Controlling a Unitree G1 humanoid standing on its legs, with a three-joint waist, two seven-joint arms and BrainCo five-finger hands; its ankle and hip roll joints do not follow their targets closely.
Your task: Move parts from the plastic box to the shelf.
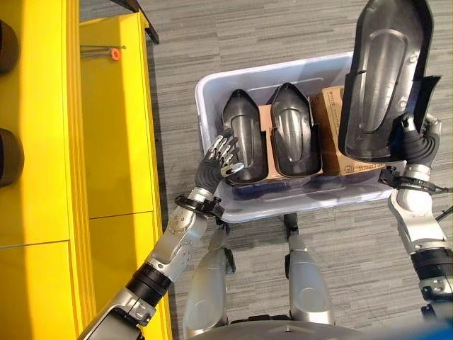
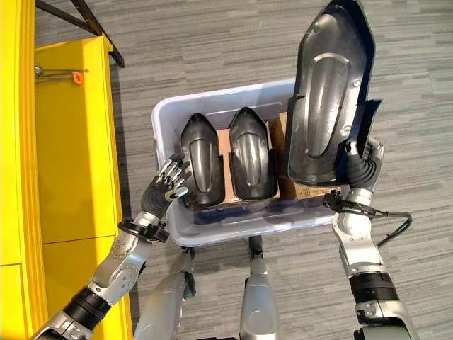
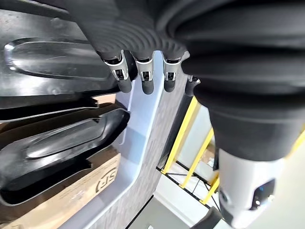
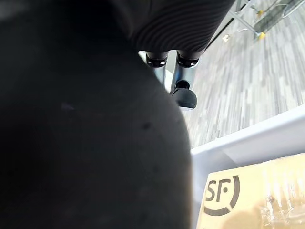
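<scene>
A yellow shelf (image 1: 113,142) stands at the left. Beside it, the left hand (image 1: 221,157), fingers relaxed, hovers above the leftmost of two black parts (image 1: 245,138) in the box (image 1: 212,92). The right hand (image 2: 359,170) grips a third part (image 2: 329,92), raised above the box's right end.

Floor: grey wood-grain plank flooring (image 1: 212,35) throughout. Along the left side stands a bright yellow panelled shelf unit (image 1: 117,142); a dark diagonal metal strut (image 2: 95,32) leans at its far end.
</scene>
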